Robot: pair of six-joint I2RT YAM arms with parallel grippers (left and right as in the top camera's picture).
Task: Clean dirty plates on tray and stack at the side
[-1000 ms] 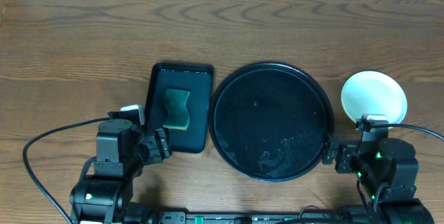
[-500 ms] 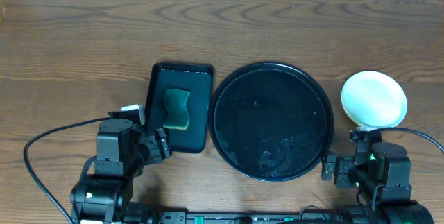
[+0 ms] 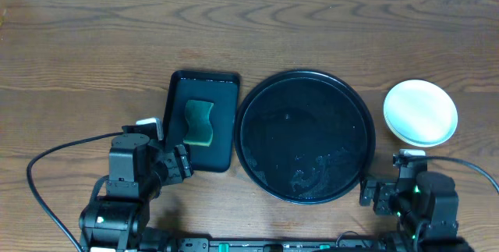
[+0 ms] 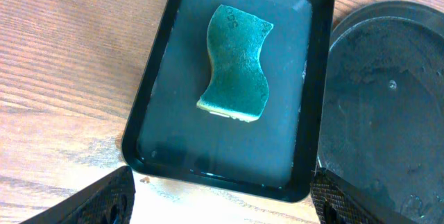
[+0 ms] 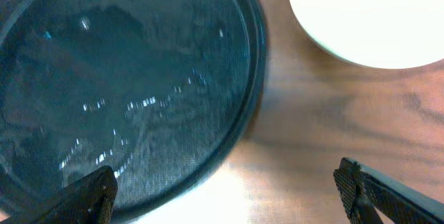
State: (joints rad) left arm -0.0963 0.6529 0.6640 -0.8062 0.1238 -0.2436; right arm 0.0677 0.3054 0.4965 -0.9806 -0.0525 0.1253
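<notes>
Table [image 3: 234, 33]: brown wood, clear grain, low sheen.
Tray [image 5: 139, 78], ahead-left of right gripper [image 5: 229, 189]: black, glossy, streaky glints.
Plates [image 5: 368, 16], ahead-right: pale, smooth.
Rectangular tray [image 4: 291, 99], ahead of left gripper [image 4: 222, 203]: black, smooth, shiny.
Sponge [image 4: 236, 64] in it: rough teal scourer face, yellow foam edge.
</notes>
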